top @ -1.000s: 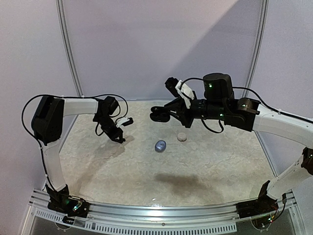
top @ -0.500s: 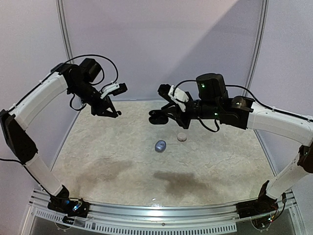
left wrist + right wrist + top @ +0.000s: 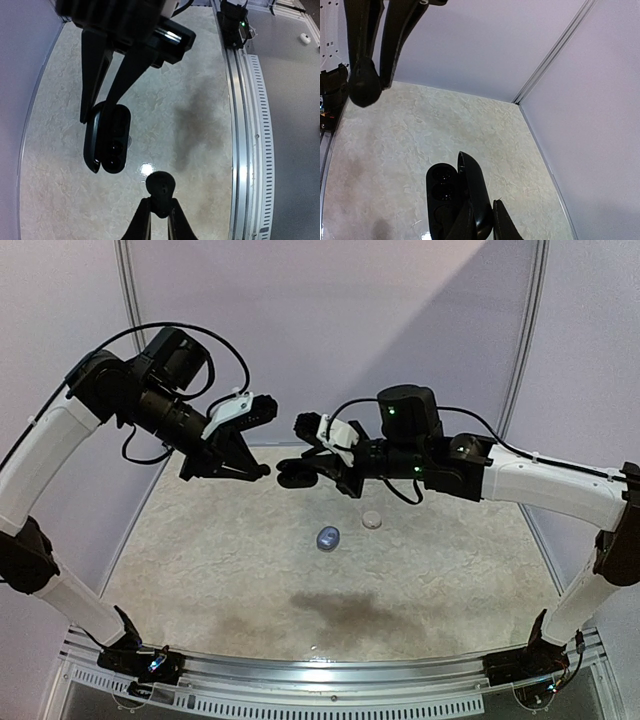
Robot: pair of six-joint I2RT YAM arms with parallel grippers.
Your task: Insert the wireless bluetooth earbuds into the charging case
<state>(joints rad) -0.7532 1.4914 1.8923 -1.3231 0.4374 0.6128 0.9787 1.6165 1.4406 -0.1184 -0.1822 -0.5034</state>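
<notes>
Left gripper (image 3: 160, 202): clenched on a small black earbud (image 3: 160, 186), pinched right at its tips, high above the table (image 3: 450, 570)
Right gripper (image 3: 481, 222): clamped on the black charging case (image 3: 451, 197), which it also holds up in the air
Case: the lid is flipped open, the two round holes inside look empty, and they face toward the left gripper
Where the bud is: close to the open case but not touching it, with a gap of air between them
On the table: a small silvery-blue thing (image 3: 328, 537) and a pale round thing (image 3: 372, 520) lie near each other below the arms; they may be more buds or little cases, but they are too small to tell
Step now: most likely lining the bud up with one of the holes
What could go wrong: the bud is tiny and round and held only at the tips, so a bump on the rim of the case could pop it loose and it would drop to the table
Another worry: both things hang in the air, so if either arm wobbles the bud may miss the hole or go in crooked
Also: the bud might be turned the wrong way for the hole and not sit flat, and a hard push could make the case slip in the right gripper's hold
</notes>
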